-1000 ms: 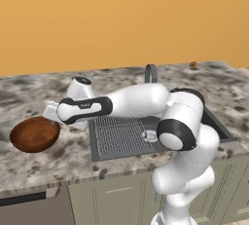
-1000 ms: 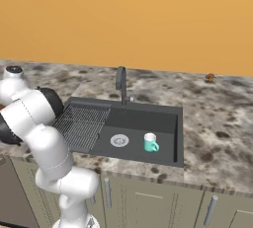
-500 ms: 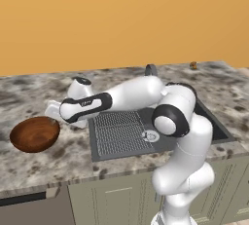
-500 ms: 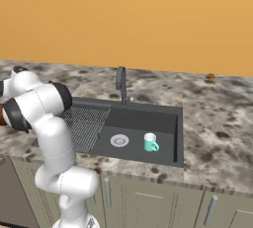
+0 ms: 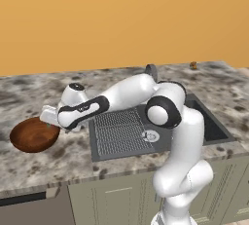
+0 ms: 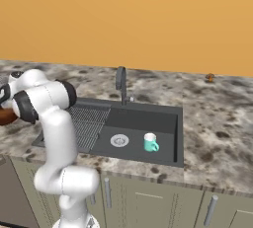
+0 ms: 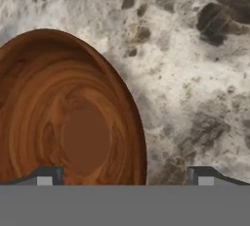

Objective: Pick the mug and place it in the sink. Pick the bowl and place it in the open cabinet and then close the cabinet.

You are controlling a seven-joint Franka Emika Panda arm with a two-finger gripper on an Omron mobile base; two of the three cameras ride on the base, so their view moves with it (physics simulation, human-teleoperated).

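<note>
Bowl: glossy reddish-brown wood, swirling darker grain rings, plain flat brown disc at centre; just ahead of finger tips.
Finger tips: dark grey, pale grey pads.
Counter: speckled granite, cream and grey with dark brown blotches, beside bowl.
Sink: dark grey, ribbed grid section, silver drain; well behind hand.
Mug: teal-green, white inside.
Arm: white, dark joints.
Wall: flat orange.
Under-counter doors: olive-beige, grey handles.
</note>
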